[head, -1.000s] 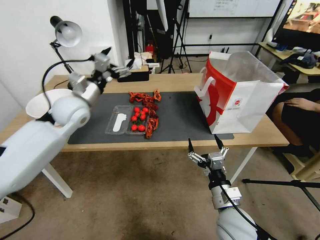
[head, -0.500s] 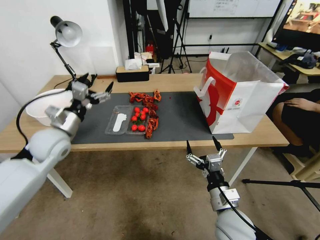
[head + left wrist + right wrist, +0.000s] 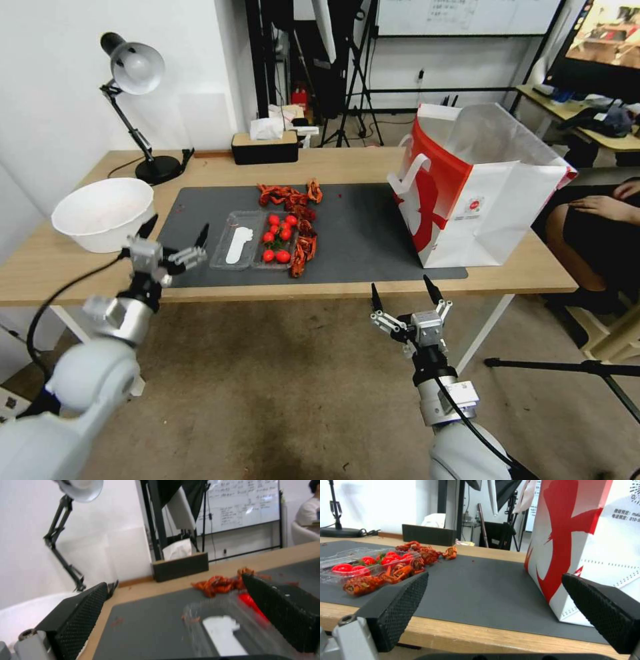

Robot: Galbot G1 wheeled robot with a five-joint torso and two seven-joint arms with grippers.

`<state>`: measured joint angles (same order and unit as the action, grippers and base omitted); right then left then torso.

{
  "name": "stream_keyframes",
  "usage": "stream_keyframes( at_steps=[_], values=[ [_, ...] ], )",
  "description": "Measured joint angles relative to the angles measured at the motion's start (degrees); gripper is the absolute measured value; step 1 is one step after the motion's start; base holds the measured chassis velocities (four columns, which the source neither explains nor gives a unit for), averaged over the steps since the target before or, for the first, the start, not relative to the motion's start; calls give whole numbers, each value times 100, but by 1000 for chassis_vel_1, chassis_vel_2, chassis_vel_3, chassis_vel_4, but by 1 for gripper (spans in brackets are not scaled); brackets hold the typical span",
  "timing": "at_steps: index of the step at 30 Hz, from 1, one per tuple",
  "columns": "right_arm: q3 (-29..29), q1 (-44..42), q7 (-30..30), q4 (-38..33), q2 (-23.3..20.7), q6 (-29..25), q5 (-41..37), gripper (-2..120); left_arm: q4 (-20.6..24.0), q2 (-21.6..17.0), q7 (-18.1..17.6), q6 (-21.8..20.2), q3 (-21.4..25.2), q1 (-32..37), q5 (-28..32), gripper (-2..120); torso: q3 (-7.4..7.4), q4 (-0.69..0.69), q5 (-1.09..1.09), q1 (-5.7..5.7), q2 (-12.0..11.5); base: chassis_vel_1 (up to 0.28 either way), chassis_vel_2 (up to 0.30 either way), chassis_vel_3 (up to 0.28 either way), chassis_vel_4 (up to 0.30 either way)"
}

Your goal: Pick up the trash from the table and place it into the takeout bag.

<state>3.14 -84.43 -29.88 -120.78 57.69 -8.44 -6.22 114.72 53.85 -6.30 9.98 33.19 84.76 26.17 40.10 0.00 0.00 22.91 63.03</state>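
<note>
On the table (image 3: 347, 163) lies a dark grey mat (image 3: 360, 233). Red crayfish shells (image 3: 293, 200) are strewn on it beside a clear plastic tray (image 3: 237, 248) holding red cherry tomatoes and a white piece. The red-and-white takeout bag (image 3: 480, 193) stands open at the mat's right end. My left gripper (image 3: 177, 230) is open at the table's front left edge, just left of the tray (image 3: 220, 625). My right gripper (image 3: 401, 287) is open below the front edge, with the bag (image 3: 586, 530) ahead of it and the shells (image 3: 420, 555) off to one side.
A round white bowl (image 3: 103, 213) sits at the table's left end. A black desk lamp (image 3: 133, 67) and a tissue box (image 3: 265, 147) stand along the back edge. A black tripod leg (image 3: 567, 367) lies on the floor to the right.
My left arm has swung down and back from above the table's far left to its front left edge, staying open. The right gripper has sunk slightly.
</note>
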Motion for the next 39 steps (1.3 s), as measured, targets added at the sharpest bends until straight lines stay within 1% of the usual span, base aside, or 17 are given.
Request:
stream_keyframes(
  at_steps=[2,3,6,12,14,20,23,26,27,30,33,39],
  values=[
    [-9,0,1,25,10,-11,8,100,8,210,5,45,74,155,-153,100,0,0,-1,0,0,0,0,0,0],
    [-9,0,1,25,10,-11,8,100,8,210,5,45,74,155,-153,100,0,0,-1,0,0,0,0,0,0],
    [-17,-18,1,54,20,-29,13,100,5,474,4,138,167,408,-356,100,0,0,1,0,0,0,0,0,0],
    [-17,-59,-4,70,53,-41,22,100,-55,649,3,307,211,595,-461,100,0,0,0,0,0,0,0,0,0],
    [-15,-94,-15,94,90,-56,34,100,-120,727,4,420,211,643,-479,100,0,0,-1,0,0,0,0,0,0],
    [3,-160,-23,154,149,-134,37,100,-226,819,19,553,235,692,-478,100,0,0,-1,0,0,0,0,0,0],
    [9,-205,-1,174,161,-181,21,100,-292,839,97,631,291,704,-462,100,0,-1,-1,0,0,0,0,0,0],
    [31,-249,21,197,171,-222,8,100,-377,854,333,752,400,722,-433,100,0,0,-1,1,0,0,0,0,0],
    [31,-249,21,197,171,-222,8,100,-377,854,333,752,400,722,-433,100,0,0,-1,1,0,0,0,0,0],
    [46,-271,39,202,179,-243,5,100,-470,863,576,901,487,723,-412,100,0,0,-1,1,-1,0,0,0,0],
    [49,-278,46,202,179,-249,3,100,-504,863,667,959,508,736,-409,100,0,0,0,2,-1,0,0,0,0],
    [52,-281,48,213,184,-252,0,100,-536,861,732,994,535,755,-412,100,1,0,-1,1,-1,0,0,0,0]
  ],
)
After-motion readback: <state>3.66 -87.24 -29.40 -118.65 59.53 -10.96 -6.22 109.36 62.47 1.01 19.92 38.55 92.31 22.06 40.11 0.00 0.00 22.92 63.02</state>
